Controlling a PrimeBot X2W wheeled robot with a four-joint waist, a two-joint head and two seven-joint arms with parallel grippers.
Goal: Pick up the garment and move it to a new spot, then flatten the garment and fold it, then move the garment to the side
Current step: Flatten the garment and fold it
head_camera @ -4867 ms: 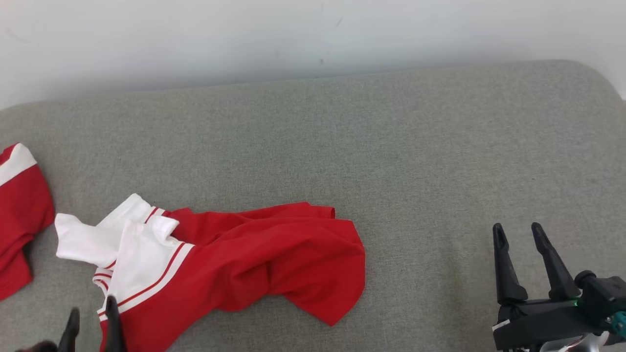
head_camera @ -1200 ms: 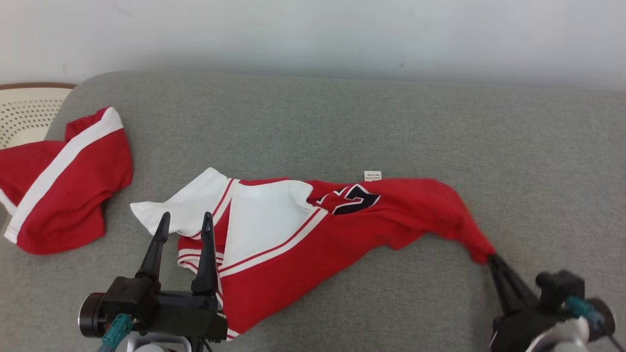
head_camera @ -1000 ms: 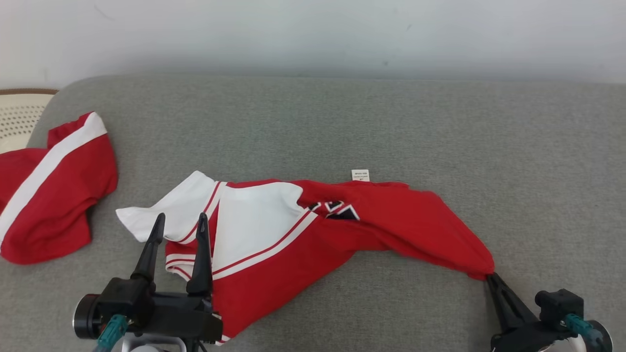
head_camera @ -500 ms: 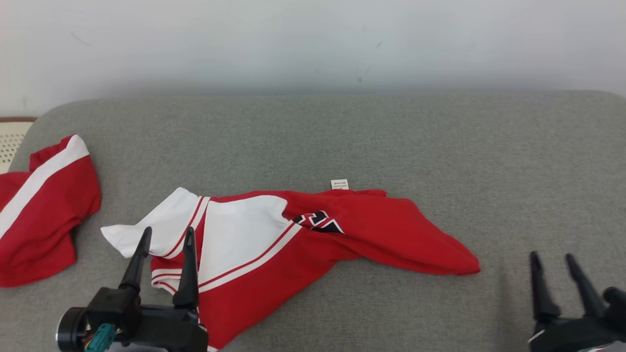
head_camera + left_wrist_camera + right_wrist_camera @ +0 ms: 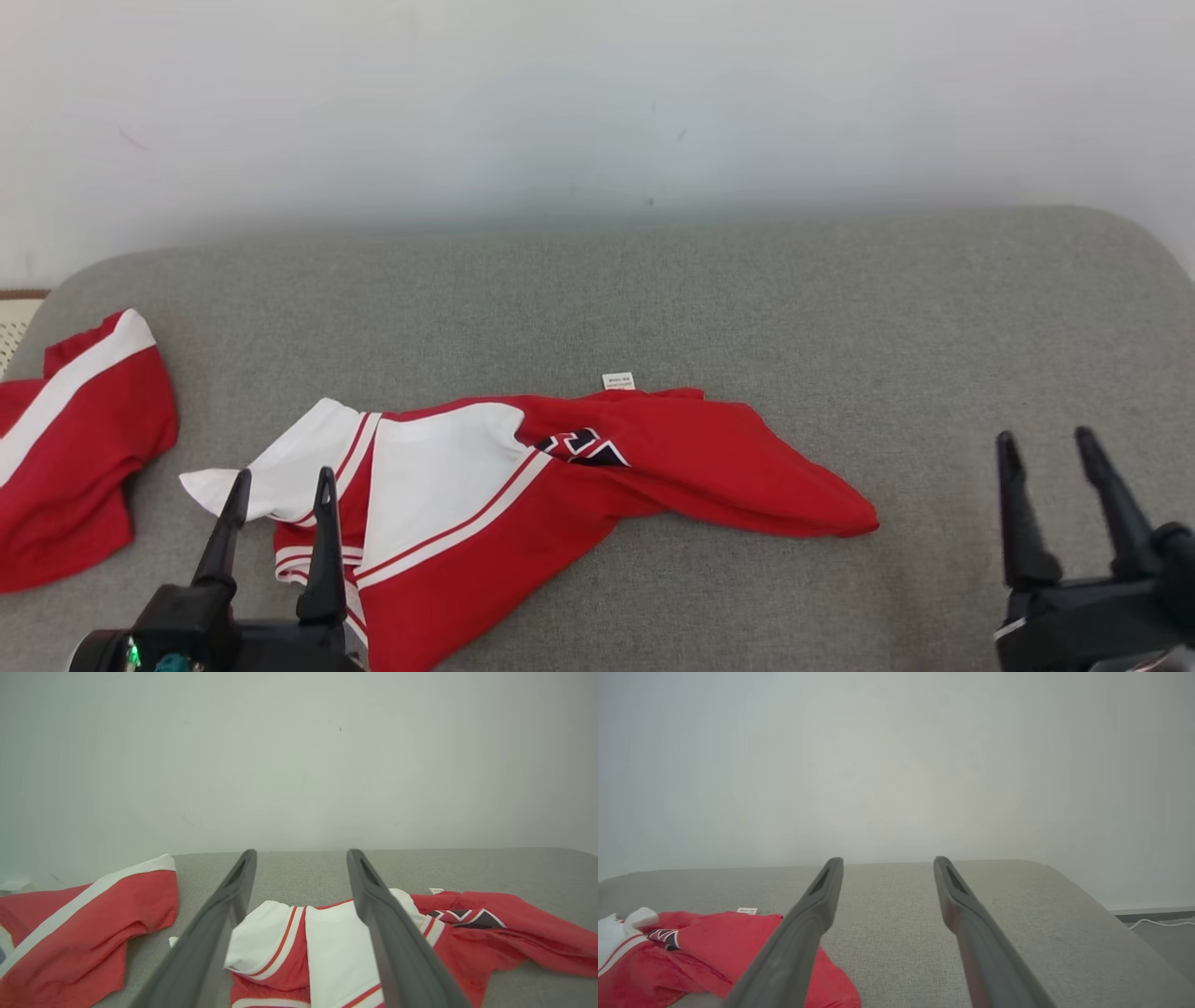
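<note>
- The garment [image 5: 653, 467], red with white panels and a black emblem, is laid rumpled on the grey cushion [image 5: 840, 308].
- The left gripper [image 5: 284, 476] and right gripper [image 5: 1044, 437] are spread, nothing grasped.

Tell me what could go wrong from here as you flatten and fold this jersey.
1. The jersey lies bunched with layers overlapping; the open left gripper, by its white end, may pinch several layers and lock creases in.
2. The open right gripper stands apart from the red tip and may nip the grey cushion instead.
3. A second red garment lies close on the left; spreading that way may overlap it.
</note>
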